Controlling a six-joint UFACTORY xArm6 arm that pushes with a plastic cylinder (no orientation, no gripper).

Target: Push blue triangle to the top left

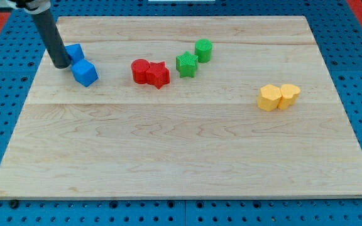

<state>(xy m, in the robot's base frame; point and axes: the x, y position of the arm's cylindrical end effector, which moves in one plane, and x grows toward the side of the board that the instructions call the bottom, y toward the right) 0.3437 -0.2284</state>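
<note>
Camera view: one wooden board [181,163] on a blue pegboard; eight small blocks on it.
Tool state: no claw fitted; the arm ends in a plain dark rod that cannot open, close or hold anything.
My tip [61,64]: at the far left of the board, touching or just beside the left edge of the blue triangle.
Blue triangle [75,52]: far left area, partly hidden behind the rod; its shape is hard to confirm, so the label is a judgement.
Blue cube [85,73]: just near and right of the blue triangle, touching it or nearly so.
Red pair [149,73]: two red blocks touching, centre-left, well apart from the blue ones.
Green pair [195,58]: two green blocks touching, right of the red pair, farther back.
Yellow pair [278,96]: two yellow blocks touching, right side.
Progress: the blue triangle is already near the far left corner; a short push appears to remain.
Risk 1: my tip sits left of the blue triangle, so a push from here would drive it right, away from the corner.
Risk 2: circling round may catch the blue cube and drag it along.
Risk 3: an off-centre push may spin the blue triangle aside or off the left edge.
</note>
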